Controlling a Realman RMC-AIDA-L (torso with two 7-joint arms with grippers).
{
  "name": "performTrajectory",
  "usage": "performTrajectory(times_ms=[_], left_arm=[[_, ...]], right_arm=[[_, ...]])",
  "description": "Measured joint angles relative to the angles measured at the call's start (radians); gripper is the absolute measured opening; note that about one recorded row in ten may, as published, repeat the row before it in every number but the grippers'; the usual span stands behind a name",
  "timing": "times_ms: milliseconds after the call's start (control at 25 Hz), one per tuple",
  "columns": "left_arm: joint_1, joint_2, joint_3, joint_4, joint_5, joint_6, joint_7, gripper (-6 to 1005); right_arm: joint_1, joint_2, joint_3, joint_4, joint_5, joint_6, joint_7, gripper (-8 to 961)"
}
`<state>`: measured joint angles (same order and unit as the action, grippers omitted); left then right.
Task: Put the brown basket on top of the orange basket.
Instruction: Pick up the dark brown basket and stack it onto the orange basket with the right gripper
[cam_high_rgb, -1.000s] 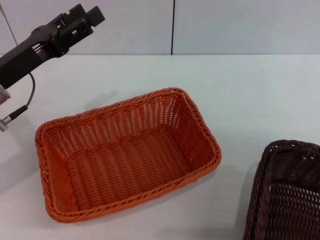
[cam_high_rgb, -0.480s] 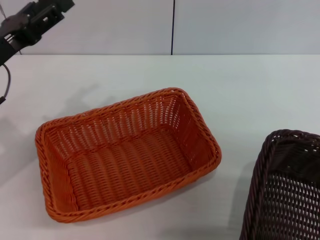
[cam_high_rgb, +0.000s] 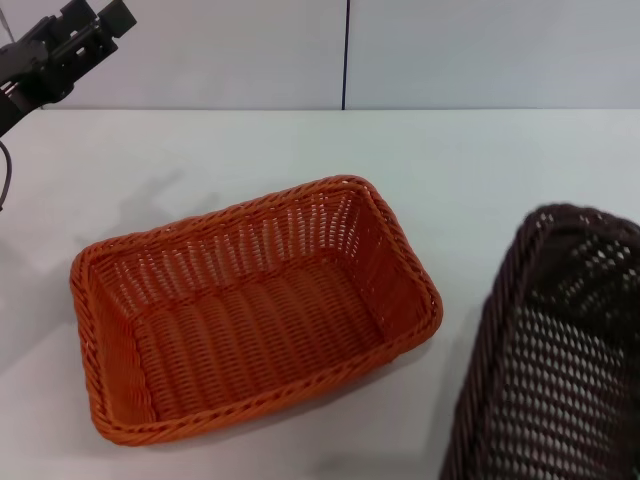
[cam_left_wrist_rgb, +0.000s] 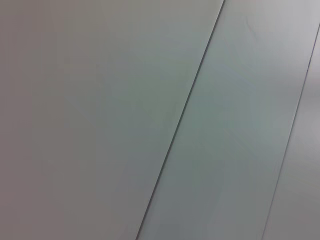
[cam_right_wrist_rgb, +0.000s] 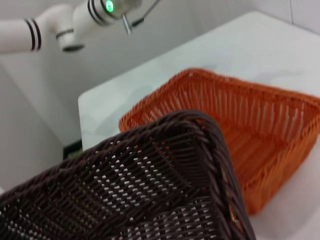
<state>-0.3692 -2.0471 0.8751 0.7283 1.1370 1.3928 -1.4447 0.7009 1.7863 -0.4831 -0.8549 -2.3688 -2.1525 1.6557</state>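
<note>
**Two baskets apart, the brown one tilted at the right**

Head view: there are two baskets, the orange one on the white table (cam_high_rgb: 480, 170) and the brown one held up above it. The orange basket (cam_high_rgb: 250, 305) lies flat near the middle-left, its opening up, and nothing is in it. The brown basket (cam_high_rgb: 555, 350) is at the near right edge, tilted with its left rim raised; it is apart from the orange one, with a strip of table between them. Nothing is seen inside it. The left gripper (cam_high_rgb: 100, 22) is high at the far left corner, well apart from both baskets, and holds nothing; I cannot tell if its fingers are spread or pressed together. The right gripper is not seen here.

Left wrist view: only a plain grey wall (cam_left_wrist_rgb: 100, 110) with thin dark seams.

Right wrist view: the brown basket (cam_right_wrist_rgb: 145, 185) fills the near part, empty, and the orange basket (cam_right_wrist_rgb: 260, 130) lies behind it, also empty. One white arm (cam_right_wrist_rgb: 65, 25) with a green light is far behind. The right gripper's own fingers do not show, but they hold the brown basket.
</note>
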Motion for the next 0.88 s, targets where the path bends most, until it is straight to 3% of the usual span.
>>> performTrajectory(times_ms=[160,400,760,880], left_arm=[[0.001,0.002,-0.001,0.0,0.001,0.0,0.005,829],[0.003,0.01,0.004,-0.009,0.001,0.0,0.016,830],[0.005,0.012,0.007,-0.028,0.001,0.003,0.03,829],[0.011,0.013,0.005,-0.028,0.001,0.007,0.03,829]], right_arm=[[-0.002,0.006,0.003,-0.008,0.099,0.01,0.074,154],[0.021,0.015,0.004,-0.011,0.124,0.03,0.148,152],[0.068,0.076,0.006,-0.042,0.179,0.096,0.326,153],[0.072,0.087,0.003,-0.05,0.184,0.113,0.346,154]])
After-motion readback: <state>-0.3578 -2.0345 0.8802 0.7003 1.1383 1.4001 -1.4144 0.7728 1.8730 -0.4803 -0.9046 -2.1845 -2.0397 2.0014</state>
